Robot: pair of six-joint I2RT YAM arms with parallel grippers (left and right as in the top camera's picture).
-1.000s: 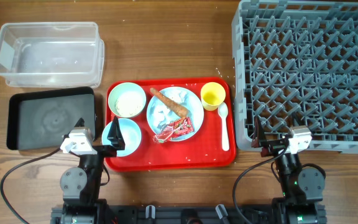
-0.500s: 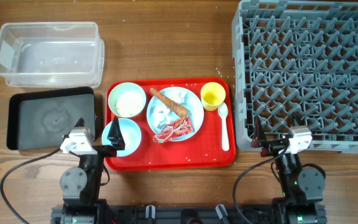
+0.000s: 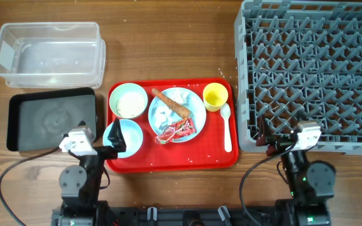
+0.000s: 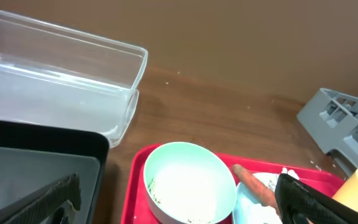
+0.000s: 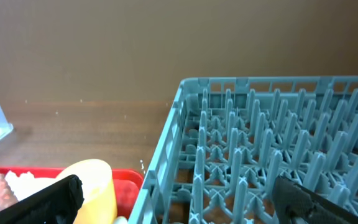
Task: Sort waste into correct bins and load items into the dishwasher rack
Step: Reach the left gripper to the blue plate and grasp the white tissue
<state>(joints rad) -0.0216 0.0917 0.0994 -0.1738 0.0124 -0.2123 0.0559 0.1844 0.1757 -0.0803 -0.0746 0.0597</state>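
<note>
On the red tray [image 3: 172,158] sit a rice-specked bowl [image 3: 128,101], a second bowl [image 3: 129,135], a pale blue plate [image 3: 187,103], a yellow cup [image 3: 215,96] and a white spoon [image 3: 225,125]. The plate carries a carrot-like stick [image 3: 170,102], a red wrapper [image 3: 176,130] and a white scrap [image 3: 162,116]. The clear tub [image 3: 48,54] and black tray [image 3: 52,119] lie left, the grey rack [image 3: 313,69] right. My left gripper [image 3: 99,135] is open and empty at the tray's near left corner. My right gripper [image 3: 280,139] is open and empty at the rack's near edge.
The left wrist view shows the rice bowl [image 4: 185,180], the carrot stick [image 4: 253,183], the clear tub [image 4: 55,81] and the black tray [image 4: 36,162]. The right wrist view shows the rack wall [image 5: 185,124] and the yellow cup [image 5: 95,186]. Rice grains are scattered on the wooden table.
My right arm has risen slightly. The objects have not moved.
</note>
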